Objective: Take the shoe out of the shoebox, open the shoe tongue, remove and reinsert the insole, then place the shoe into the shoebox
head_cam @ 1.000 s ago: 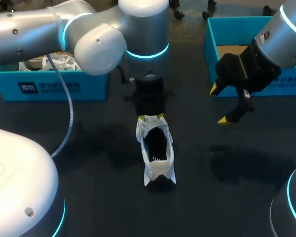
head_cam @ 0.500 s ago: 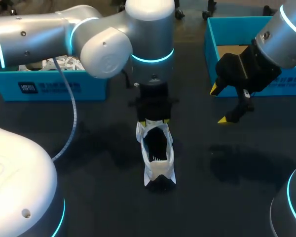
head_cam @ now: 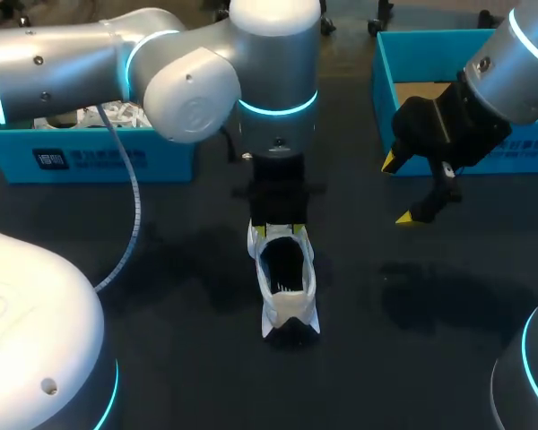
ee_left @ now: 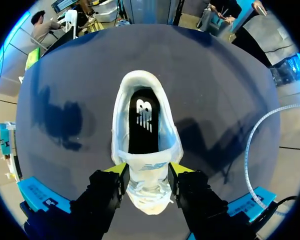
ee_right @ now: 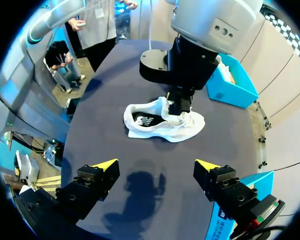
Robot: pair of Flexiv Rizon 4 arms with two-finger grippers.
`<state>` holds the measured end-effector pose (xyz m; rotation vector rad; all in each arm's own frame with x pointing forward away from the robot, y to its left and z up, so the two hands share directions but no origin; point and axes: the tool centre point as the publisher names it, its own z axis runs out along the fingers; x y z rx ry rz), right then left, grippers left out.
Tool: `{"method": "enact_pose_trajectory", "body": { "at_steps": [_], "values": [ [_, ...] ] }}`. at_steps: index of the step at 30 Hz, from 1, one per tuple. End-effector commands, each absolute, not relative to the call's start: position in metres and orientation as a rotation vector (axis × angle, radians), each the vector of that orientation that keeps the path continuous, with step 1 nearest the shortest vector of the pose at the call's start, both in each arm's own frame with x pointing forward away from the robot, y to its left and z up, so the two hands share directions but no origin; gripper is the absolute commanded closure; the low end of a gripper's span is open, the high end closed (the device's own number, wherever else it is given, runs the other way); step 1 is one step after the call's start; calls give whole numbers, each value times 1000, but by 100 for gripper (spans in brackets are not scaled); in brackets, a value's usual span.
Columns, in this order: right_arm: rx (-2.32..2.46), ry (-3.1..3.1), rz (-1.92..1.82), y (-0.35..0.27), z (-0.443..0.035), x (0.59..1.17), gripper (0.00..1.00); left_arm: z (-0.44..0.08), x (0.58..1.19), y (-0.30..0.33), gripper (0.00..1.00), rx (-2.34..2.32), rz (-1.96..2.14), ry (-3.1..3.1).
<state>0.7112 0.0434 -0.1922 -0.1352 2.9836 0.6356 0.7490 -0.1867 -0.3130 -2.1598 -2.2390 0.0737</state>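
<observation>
A white shoe (head_cam: 287, 282) with a black insole (ee_left: 142, 120) lies in the middle of the dark table. My left gripper (head_cam: 278, 231) stands over its far end. In the left wrist view the gripper (ee_left: 147, 172) straddles the shoe's front part (ee_left: 146, 182), and both yellow fingertips are at the sides of its tongue. My right gripper (head_cam: 397, 190) hangs open above the table to the right of the shoe, holding nothing; its own view shows the shoe (ee_right: 162, 120) well ahead of it (ee_right: 155, 165). A blue shoebox (head_cam: 384, 72) stands at the back right.
A second blue box (head_cam: 90, 157) with white things inside stands at the back left, under my left arm. A pale cable (head_cam: 125, 206) hangs from that arm over the table. Bare dark tabletop lies in front of and beside the shoe.
My left gripper has come down and nearer, so its yellow tips now sit lower against the shoe's far end. The shoe and the right arm have not moved.
</observation>
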Motion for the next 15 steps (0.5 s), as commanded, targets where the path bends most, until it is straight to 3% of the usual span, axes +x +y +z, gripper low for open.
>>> {"method": "enact_pose_trajectory", "body": {
  "at_steps": [1, 15],
  "values": [
    [-133, 2985, 632, 45, -193, 712, 0, -319, 746, -187, 51, -2163, 73, -2233],
    [-133, 2985, 632, 45, -193, 712, 0, -336, 730, -192, 52, -2143, 67, -2255]
  ]
}}
